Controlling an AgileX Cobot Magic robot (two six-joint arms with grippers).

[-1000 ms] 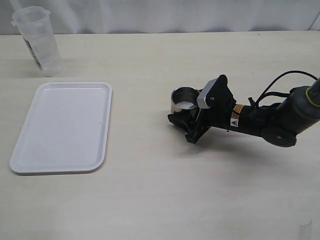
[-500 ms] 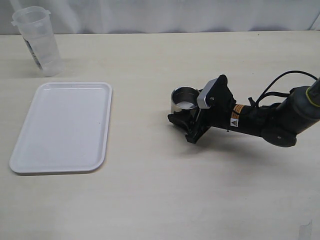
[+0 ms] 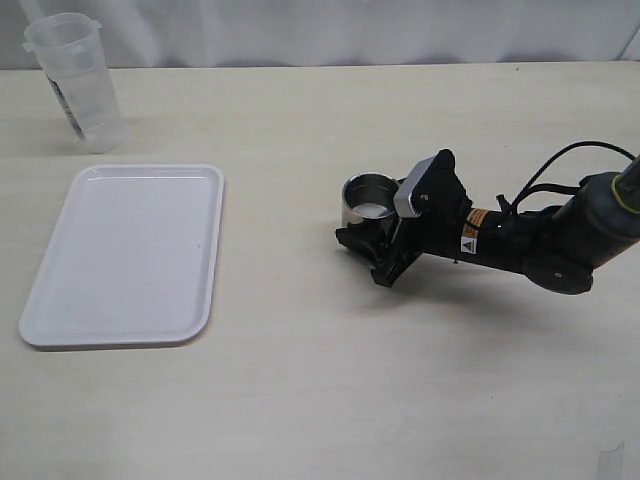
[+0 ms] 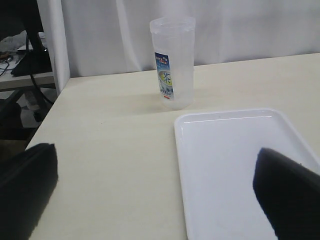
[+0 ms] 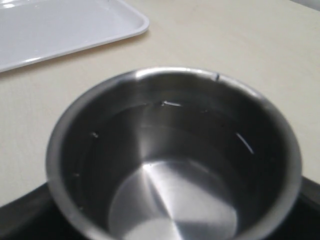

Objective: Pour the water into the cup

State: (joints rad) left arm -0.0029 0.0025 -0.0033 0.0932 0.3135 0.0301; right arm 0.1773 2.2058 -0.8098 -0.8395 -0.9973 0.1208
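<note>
- Beige table (image 3: 300, 400): white tray (image 3: 125, 255) at 9 o'clock, plastic beaker (image 3: 75, 80) at 10, both well apart from cup (image 3: 367, 200).
- R gripper (image 3: 365, 252) clamped on cup, nr ctr toward 3; water (image 5: 170, 200) inside.
- L gripper (image 4: 155, 195) jaws wide apart, left of tray.

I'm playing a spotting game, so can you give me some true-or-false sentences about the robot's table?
1. The cup stands on the tray. False: it stands on the table, well to the right of the tray.
2. The plastic beaker stands upright, beyond the tray's far end. True.
3. The left gripper holds the beaker. False: it is open and holds nothing, and the beaker stands apart from it.
4. The right gripper has its jaws on either side of the cup. True.
</note>
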